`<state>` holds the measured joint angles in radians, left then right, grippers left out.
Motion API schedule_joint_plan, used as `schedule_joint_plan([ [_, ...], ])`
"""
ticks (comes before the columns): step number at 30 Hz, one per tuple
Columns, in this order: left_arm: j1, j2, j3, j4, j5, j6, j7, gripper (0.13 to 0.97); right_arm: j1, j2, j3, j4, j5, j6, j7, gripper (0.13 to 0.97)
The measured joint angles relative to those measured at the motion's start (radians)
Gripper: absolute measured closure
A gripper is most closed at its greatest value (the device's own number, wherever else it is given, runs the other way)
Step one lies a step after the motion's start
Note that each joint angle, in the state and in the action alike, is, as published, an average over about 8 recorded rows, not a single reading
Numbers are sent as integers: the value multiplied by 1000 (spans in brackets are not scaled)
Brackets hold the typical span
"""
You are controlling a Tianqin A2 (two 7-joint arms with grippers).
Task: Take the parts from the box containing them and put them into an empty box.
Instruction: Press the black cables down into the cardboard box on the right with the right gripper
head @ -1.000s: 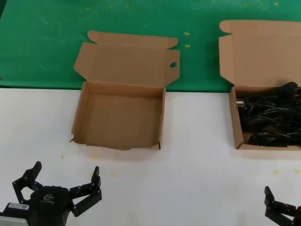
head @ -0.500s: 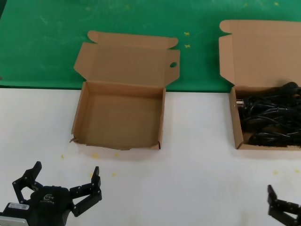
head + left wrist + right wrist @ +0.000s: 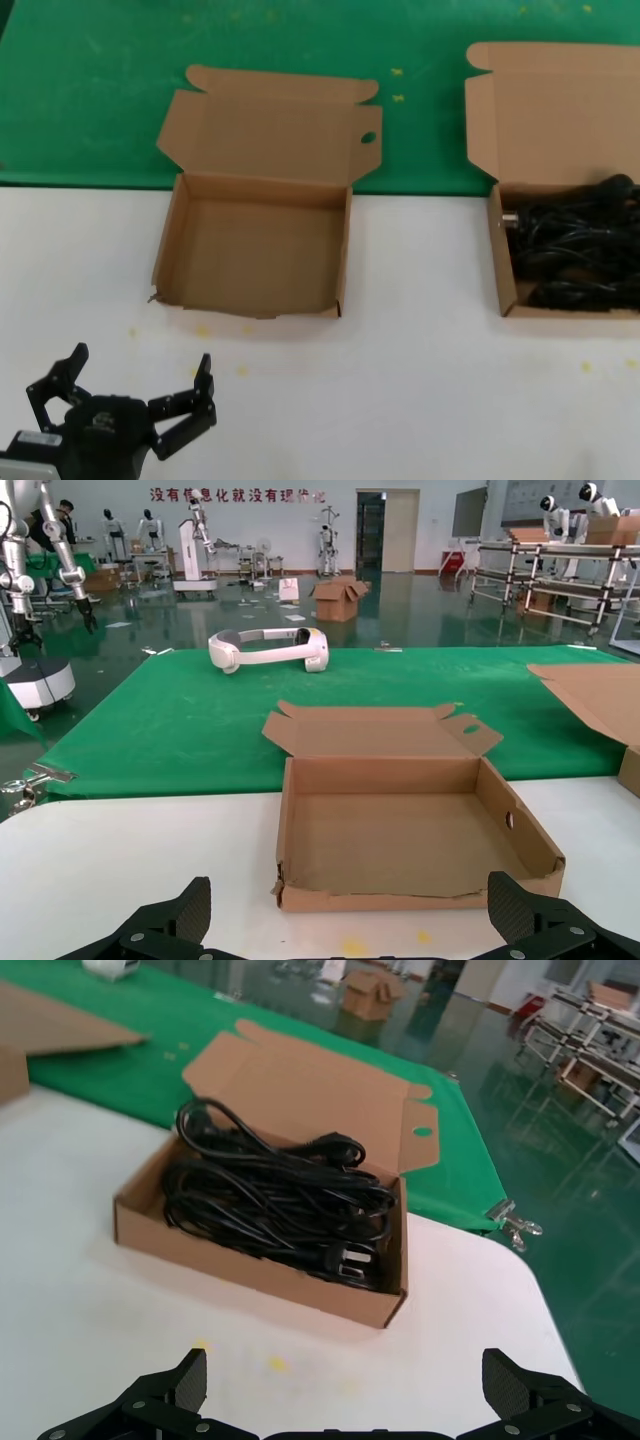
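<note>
The empty box (image 3: 260, 250) lies open in the middle left of the table, with a round hole in its lid corner and a ragged front wall (image 3: 400, 895). The box containing the parts (image 3: 503, 270) sits at the far right, lid up. A tangle of black power cords (image 3: 575, 250) fills it, and one plug with silver prongs (image 3: 350, 1255) lies near its corner. My left gripper (image 3: 140, 362) hovers open and holding nothing near the table's front edge, short of the empty box. My right gripper (image 3: 347, 1385) is open over bare table in front of the cord box (image 3: 250, 1265); the head view does not show it.
A green mat (image 3: 100, 90) covers the back of the white table (image 3: 400, 380), and both lids lean over it. Small yellow specks dot the table. A white headset (image 3: 268, 648) lies far back on the mat. The table's edge (image 3: 540, 1290) runs close beside the cord box.
My right gripper has slid down and out of the head view's lower right corner. The left gripper and both boxes have stayed put.
</note>
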<state>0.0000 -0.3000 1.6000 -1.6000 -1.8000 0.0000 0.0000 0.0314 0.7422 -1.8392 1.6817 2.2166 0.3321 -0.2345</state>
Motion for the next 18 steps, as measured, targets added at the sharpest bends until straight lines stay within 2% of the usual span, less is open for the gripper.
schedule_joint_plan([
  [8,0,0,0,0,0,0,0,132,135,119,-133,-52,136,17,-106,129],
  [18,0,0,0,0,0,0,0,132,373,185,-346,-180,270,0,-260,129],
])
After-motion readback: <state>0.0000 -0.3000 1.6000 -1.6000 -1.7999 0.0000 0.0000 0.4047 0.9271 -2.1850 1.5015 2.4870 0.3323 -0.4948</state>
